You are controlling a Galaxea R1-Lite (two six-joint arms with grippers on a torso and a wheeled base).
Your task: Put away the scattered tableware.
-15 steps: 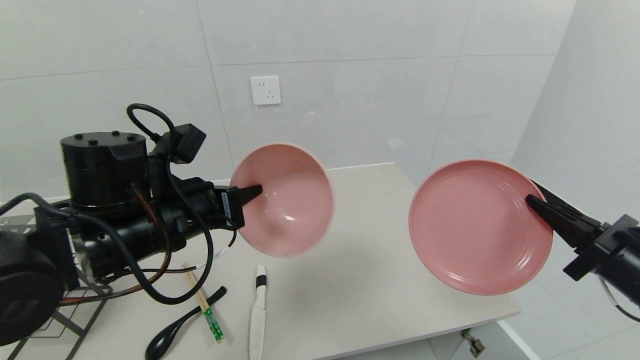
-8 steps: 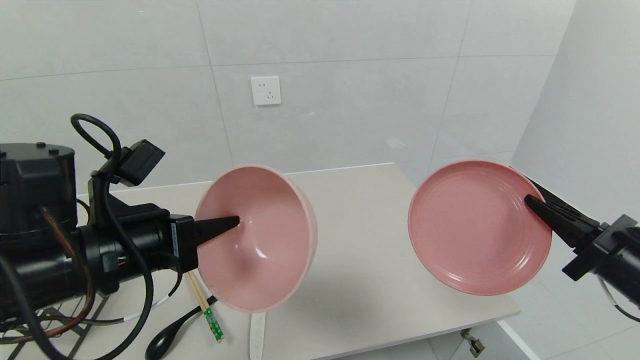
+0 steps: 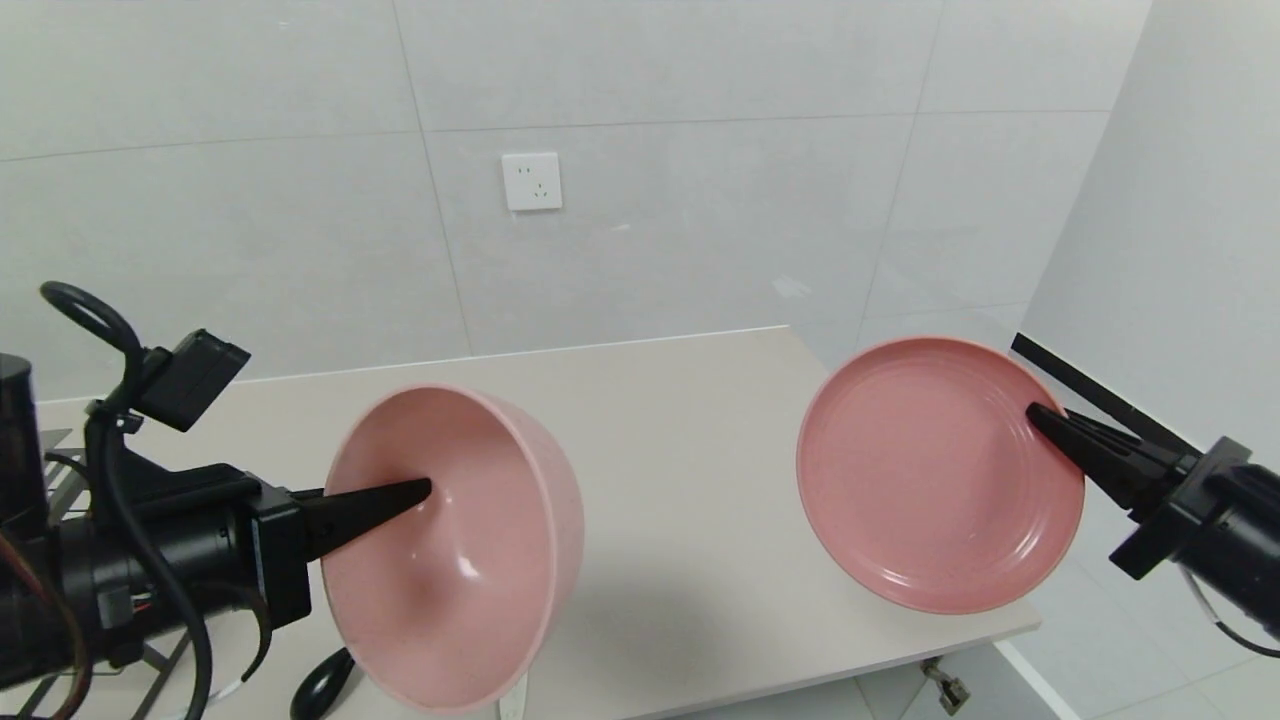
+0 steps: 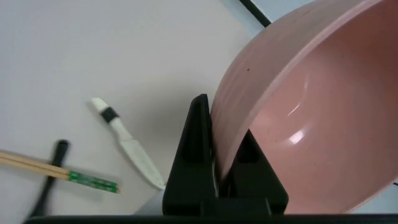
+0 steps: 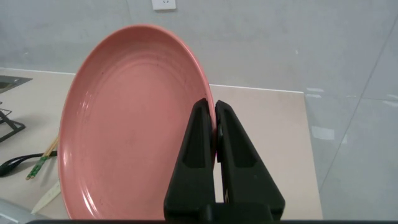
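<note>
My left gripper (image 3: 420,490) is shut on the rim of a pink bowl (image 3: 470,560), held tilted above the table's front left; the same bowl (image 4: 311,106) and gripper (image 4: 217,124) show in the left wrist view. My right gripper (image 3: 1040,415) is shut on the rim of a pink plate (image 3: 930,480), held on edge over the table's right end. In the right wrist view the plate (image 5: 130,118) stands before the gripper (image 5: 214,109). On the table lie a white knife (image 4: 127,143), chopsticks (image 4: 56,173) and a black spoon (image 3: 322,687).
The beige table (image 3: 690,480) runs back to a tiled wall with a socket (image 3: 531,180). A black wire rack (image 3: 60,470) stands at the table's left end. The table's right edge drops to the floor below the plate.
My left gripper has carried the pink bowl down and to the left, nearer the front edge, now hiding the knife and chopsticks in the head view. The plate has shifted slightly left and down.
</note>
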